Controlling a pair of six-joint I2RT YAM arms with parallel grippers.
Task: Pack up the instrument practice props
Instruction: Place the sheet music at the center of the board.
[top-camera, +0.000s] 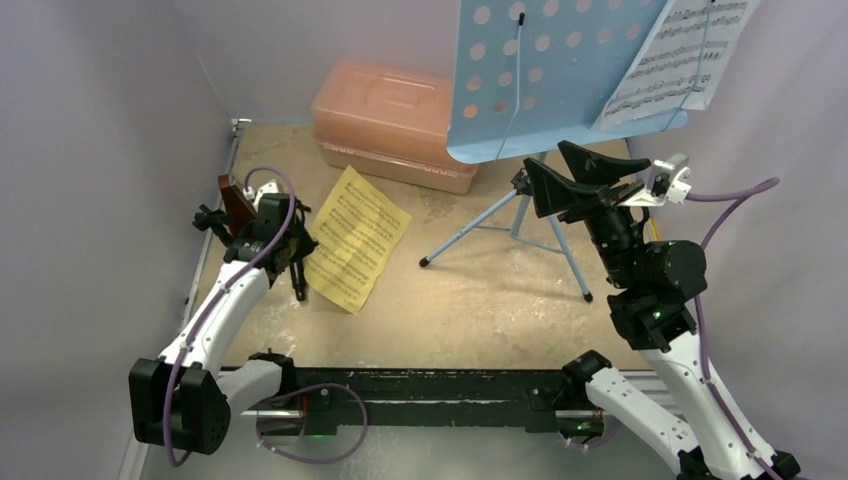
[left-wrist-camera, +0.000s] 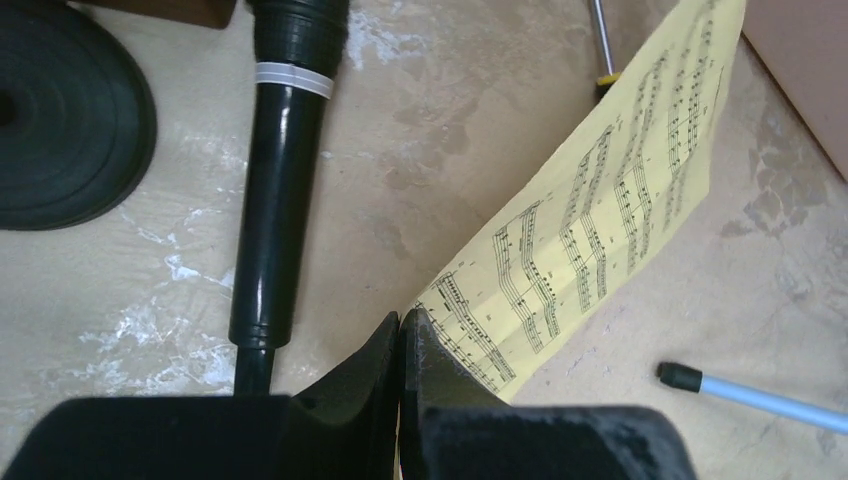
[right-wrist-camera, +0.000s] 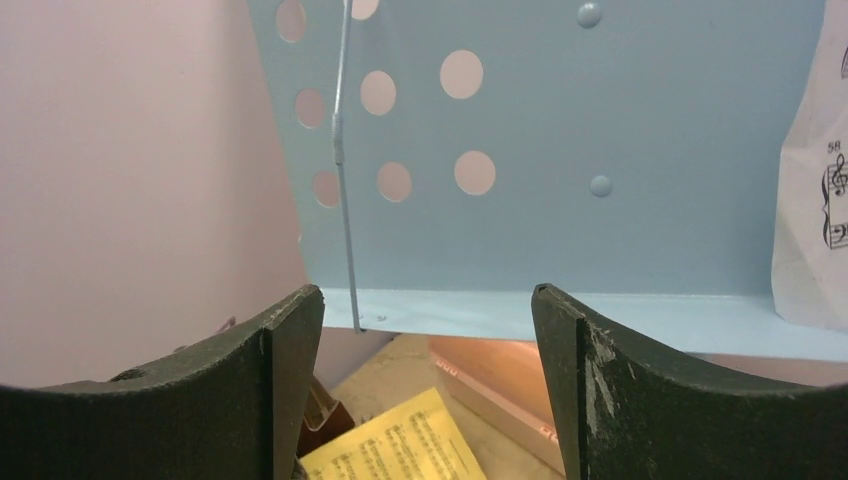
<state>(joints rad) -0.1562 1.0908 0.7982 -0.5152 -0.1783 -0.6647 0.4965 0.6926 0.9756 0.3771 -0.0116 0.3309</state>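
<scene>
Yellow sheet-music page (top-camera: 357, 237) is being held up off the table (top-camera: 480, 300) with its near corner in the left gripper (left-wrist-camera: 402, 330), whose fingers are pinching together on the paper's edge; the rest of the sheet is stretching away ahead and to the right of them. The black pipe (left-wrist-camera: 285, 170) is lying flat just left of that gripper, with its round base (left-wrist-camera: 60, 130) resting further left, apart from it; the brown metronome (top-camera: 236, 198) is standing just beyond the gripper. The right gripper (top-camera: 545, 155) is hanging raised, jaws spread wide and holding nothing; it is facing the light-blue music stand (top-camera: 545, 70), whose lower lip is sitting straight ahead. A white page (top-camera: 675, 55) is leaning on the stand, ahead and to the right; the pink case (top-camera: 390, 120) is lying lower, beyond the fingers.
</scene>
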